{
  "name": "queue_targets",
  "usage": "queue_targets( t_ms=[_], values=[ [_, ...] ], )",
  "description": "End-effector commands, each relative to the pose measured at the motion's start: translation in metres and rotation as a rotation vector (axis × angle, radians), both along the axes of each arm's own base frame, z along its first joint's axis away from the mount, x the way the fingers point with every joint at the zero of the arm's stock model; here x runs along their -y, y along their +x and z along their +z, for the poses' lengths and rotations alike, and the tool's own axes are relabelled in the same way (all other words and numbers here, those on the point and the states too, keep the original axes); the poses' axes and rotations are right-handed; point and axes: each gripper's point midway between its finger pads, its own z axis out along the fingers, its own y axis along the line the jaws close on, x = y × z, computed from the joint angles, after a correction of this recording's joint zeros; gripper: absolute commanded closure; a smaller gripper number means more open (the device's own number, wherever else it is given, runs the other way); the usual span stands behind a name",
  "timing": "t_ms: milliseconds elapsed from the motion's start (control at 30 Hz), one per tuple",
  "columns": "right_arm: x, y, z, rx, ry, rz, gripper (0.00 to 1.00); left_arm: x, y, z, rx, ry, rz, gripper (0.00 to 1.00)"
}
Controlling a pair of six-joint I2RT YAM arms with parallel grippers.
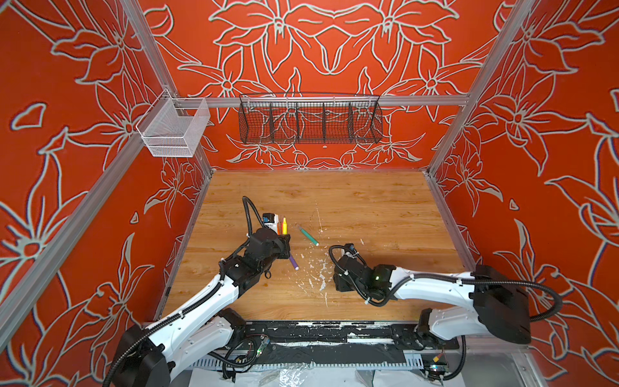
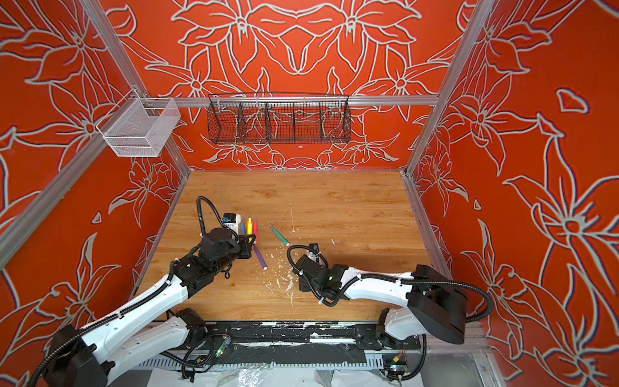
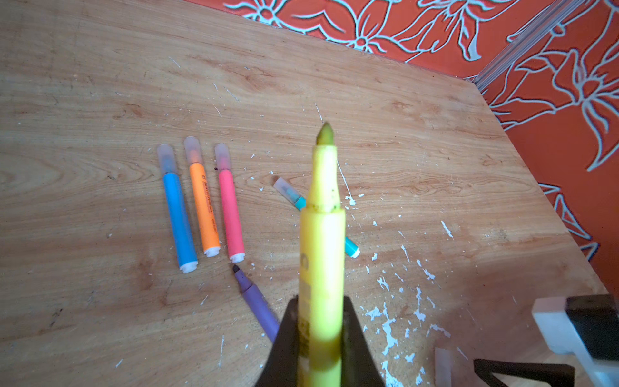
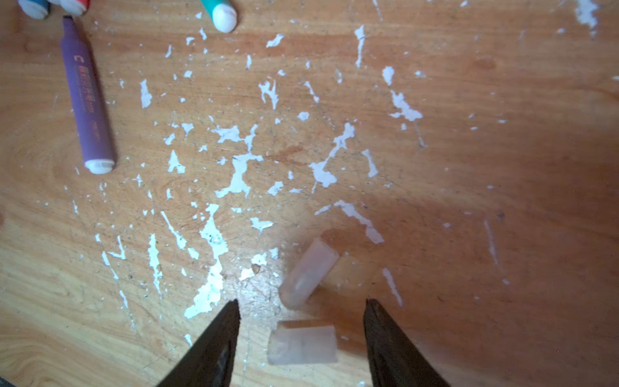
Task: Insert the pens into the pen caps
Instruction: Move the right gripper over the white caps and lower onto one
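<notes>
My left gripper (image 3: pixel 321 308) is shut on the barrel of an uncapped yellow pen (image 3: pixel 323 217), which points away from the jaws; it also shows in both top views (image 1: pixel 284 226) (image 2: pixel 249 226). On the table lie blue (image 3: pixel 179 217), orange (image 3: pixel 204 207) and pink (image 3: pixel 230 211) pens side by side, each wearing a translucent cap. A capped green pen (image 3: pixel 291 196) is partly hidden behind the yellow one. A purple pen (image 4: pixel 87 104) lies uncapped. My right gripper (image 4: pixel 301 303) is open just over the table, with one loose pen cap (image 4: pixel 301 345) between its jaws and another cap (image 4: pixel 310 271) just beyond.
White paint flecks (image 4: pixel 234 174) are scattered over the wooden table (image 1: pixel 368 207) round the right gripper. A black wire basket (image 1: pixel 310 120) hangs on the back wall and a white mesh basket (image 1: pixel 174 129) on the left rail.
</notes>
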Motion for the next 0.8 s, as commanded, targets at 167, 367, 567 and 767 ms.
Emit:
queue_targets(
  t_ms=[167, 367, 567, 767],
  values=[
    [0.014, -0.010, -0.007, 0.021, -0.144, -0.004, 0.35, 0.007, 0.005, 0.008, 0.013, -0.012, -0.026, 1.00],
    [0.019, -0.013, -0.014, 0.018, -0.207, -0.004, 0.34, 0.006, 0.004, 0.009, 0.015, -0.013, -0.026, 1.00],
    [0.023, -0.018, -0.018, 0.002, -0.278, 0.005, 0.34, 0.004, 0.003, 0.011, 0.022, -0.010, -0.022, 1.00],
    [0.033, -0.026, -0.019, -0.001, -0.330, 0.000, 0.35, 0.003, 0.002, 0.013, 0.029, -0.010, -0.019, 1.00]
  ],
)
